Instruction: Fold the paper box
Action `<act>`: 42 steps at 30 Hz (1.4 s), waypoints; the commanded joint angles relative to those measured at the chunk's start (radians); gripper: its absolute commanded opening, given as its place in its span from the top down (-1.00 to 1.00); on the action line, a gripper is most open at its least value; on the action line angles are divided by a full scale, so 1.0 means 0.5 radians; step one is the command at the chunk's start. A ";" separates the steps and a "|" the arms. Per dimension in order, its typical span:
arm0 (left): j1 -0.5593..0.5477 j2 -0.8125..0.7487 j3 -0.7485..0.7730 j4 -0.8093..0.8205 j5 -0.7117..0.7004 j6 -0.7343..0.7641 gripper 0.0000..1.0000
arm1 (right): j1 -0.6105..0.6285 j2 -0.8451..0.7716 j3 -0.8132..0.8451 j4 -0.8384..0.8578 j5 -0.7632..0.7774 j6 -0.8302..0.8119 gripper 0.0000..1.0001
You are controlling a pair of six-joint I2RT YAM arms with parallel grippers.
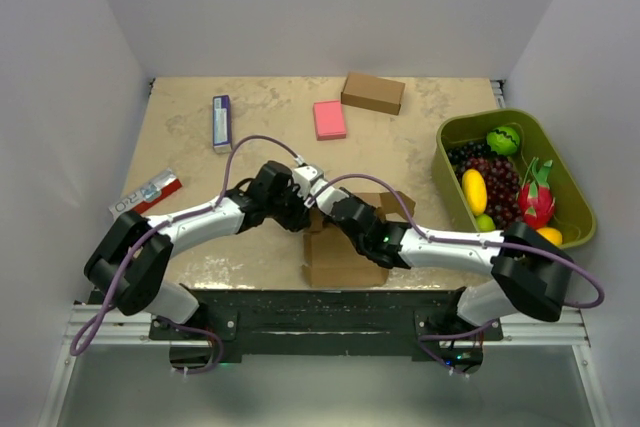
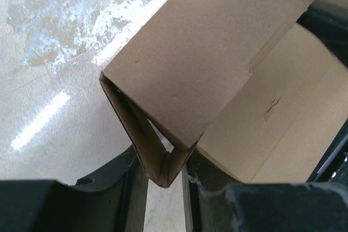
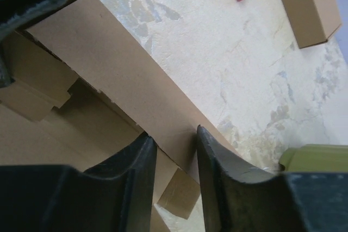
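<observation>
While both arms bend inward, fingers (image 2: 190,177) pinch the paper box (image 1: 340,242) — seemingly mid-fold.

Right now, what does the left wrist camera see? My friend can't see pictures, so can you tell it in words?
The left gripper pinches a folded corner of the paper box, with brown cardboard wedged between its two black fingers. A wide panel rises away from the fingers, and a flat creased flap lies to the right. Behind is the mottled beige table with bright glare streaks.

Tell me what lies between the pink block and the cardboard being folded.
Only bare tabletop between the pink block and the paper box, seen from the top camera.
</observation>
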State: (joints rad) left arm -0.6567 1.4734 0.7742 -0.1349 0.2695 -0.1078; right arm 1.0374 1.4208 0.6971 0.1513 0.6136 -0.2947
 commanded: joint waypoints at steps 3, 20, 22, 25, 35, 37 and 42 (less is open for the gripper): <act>0.010 -0.048 -0.106 0.388 -0.027 -0.005 0.92 | 0.033 0.054 0.115 0.056 0.126 -0.018 0.52; 0.010 -0.158 -0.527 1.331 0.007 -0.058 0.34 | 0.051 0.088 0.134 0.020 0.083 -0.003 0.61; 0.010 -0.152 -0.545 1.368 -0.002 -0.051 0.28 | 0.051 0.091 0.134 0.020 0.077 -0.003 0.63; 0.010 -0.137 -0.561 1.435 -0.005 -0.036 0.21 | 0.063 0.113 0.143 0.014 0.077 -0.009 0.65; 0.006 -0.054 -0.570 1.470 -0.134 -0.061 0.25 | 0.085 0.153 0.161 -0.014 0.098 -0.012 0.70; 0.003 -0.084 -0.582 1.454 -0.263 -0.094 0.17 | 0.091 0.150 0.152 -0.002 0.110 -0.009 0.71; 0.003 -0.167 -0.659 1.491 -0.431 -0.159 0.03 | 0.110 0.174 0.158 -0.005 0.141 -0.018 0.71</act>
State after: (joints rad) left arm -0.6567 1.4410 0.4652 0.5209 0.1638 -0.1516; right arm 1.0695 1.4868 0.7517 0.1467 0.7158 -0.3355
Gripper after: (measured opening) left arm 0.471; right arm 0.184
